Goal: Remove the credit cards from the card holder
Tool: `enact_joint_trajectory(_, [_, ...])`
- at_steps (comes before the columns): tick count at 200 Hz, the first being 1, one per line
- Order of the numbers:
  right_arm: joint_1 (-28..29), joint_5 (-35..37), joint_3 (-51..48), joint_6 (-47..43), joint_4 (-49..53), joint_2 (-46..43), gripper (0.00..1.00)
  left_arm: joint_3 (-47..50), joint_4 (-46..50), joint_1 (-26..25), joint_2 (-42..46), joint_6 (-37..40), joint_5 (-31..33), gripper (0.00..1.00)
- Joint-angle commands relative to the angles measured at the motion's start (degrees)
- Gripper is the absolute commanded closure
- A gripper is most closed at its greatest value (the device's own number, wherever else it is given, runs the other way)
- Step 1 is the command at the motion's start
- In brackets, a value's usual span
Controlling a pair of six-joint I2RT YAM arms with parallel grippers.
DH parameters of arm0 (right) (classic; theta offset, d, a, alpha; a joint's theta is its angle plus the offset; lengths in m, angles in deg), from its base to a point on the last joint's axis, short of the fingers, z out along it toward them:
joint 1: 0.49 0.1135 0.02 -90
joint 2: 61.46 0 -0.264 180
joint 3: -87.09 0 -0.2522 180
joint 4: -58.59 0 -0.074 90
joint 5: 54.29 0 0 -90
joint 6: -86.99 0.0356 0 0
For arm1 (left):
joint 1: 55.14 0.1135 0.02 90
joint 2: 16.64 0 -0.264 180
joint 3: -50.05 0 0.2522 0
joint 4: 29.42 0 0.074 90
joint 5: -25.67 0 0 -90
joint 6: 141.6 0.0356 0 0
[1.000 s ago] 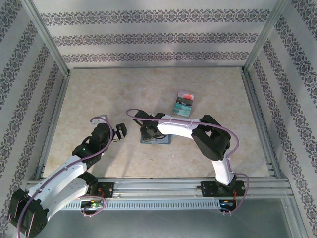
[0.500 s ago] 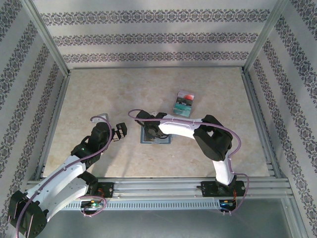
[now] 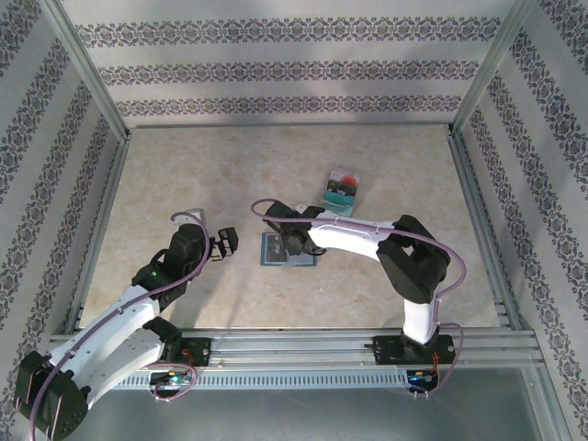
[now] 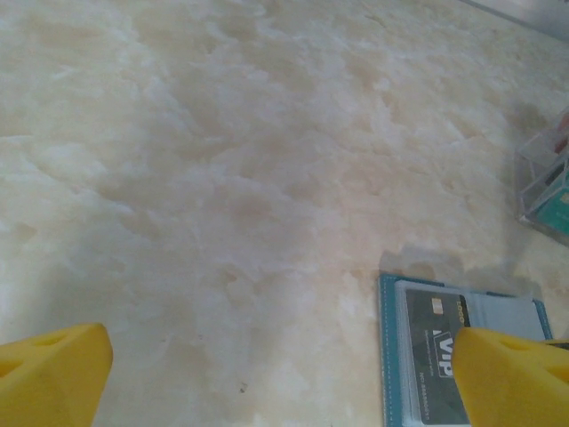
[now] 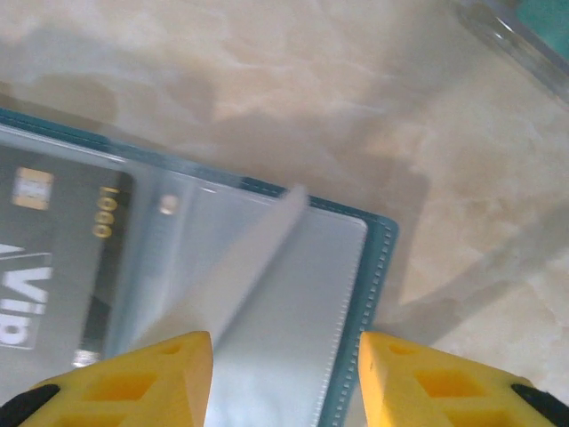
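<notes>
you have the card holder (image 3: 289,250) lying open and flat on the worktop (image 3: 184,165), about midway between its left and right edges and nearer the near edge than the far one. a card (image 5: 53,258) sits in one of its pockets. behind the holder and to its right, well apart, lies a small box (image 3: 336,209) with more cards (image 3: 342,184) in it. the left gripper (image 3: 225,245) hangs near the holder's left side; the right gripper (image 3: 292,242) is over the holder.
</notes>
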Motion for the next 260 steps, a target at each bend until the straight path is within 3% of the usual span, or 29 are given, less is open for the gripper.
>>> enact_joint_trajectory(1, [-0.8,0.9,-2.5,1.7,0.1,-1.9,0.54,-2.1,-0.8,1.0,-1.9,1.8,-3.1,0.04])
enact_joint_trajectory(31, [-1.6,0.2,-6.0,2.9,-1.1,-3.9,0.55,-3.1,-2.1,0.7,-5.4,1.8,-5.8,0.07])
enact_joint_trajectory(67, [-3.3,-1.6,-11.0,4.2,-4.2,-7.2,0.56,-2.4,-7.1,-0.7,-10.0,1.0,-9.6,0.24])
enact_joint_trajectory(92, [-3.5,-3.0,-12.6,4.1,-6.0,-9.3,0.57,-2.9,-9.5,-1.8,-14.5,-0.9,-10.8,0.27])
enact_joint_trajectory(140, [0.7,-2.3,-7.4,4.7,-4.5,-9.1,0.6,-2.5,-10.6,-1.8,-15.6,-4.3,-6.4,0.18])
enact_joint_trajectory(174, [4.1,-3.6,-2.1,6.0,-4.8,-5.2,0.61,-1.6,-9.0,1.3,-16.3,-6.4,-5.4,0.0])
enact_joint_trajectory(203, [5.9,-4.7,2.6,5.5,-4.4,-0.5,0.6,-1.4,-6.9,4.1,-15.3,-6.1,-4.9,0.01])
enact_joint_trajectory(260, [6.5,-5.8,7.5,4.7,-3.1,5.1,0.37,0.3,-6.6,6.5,-12.4,-6.3,-5.5,0.01])
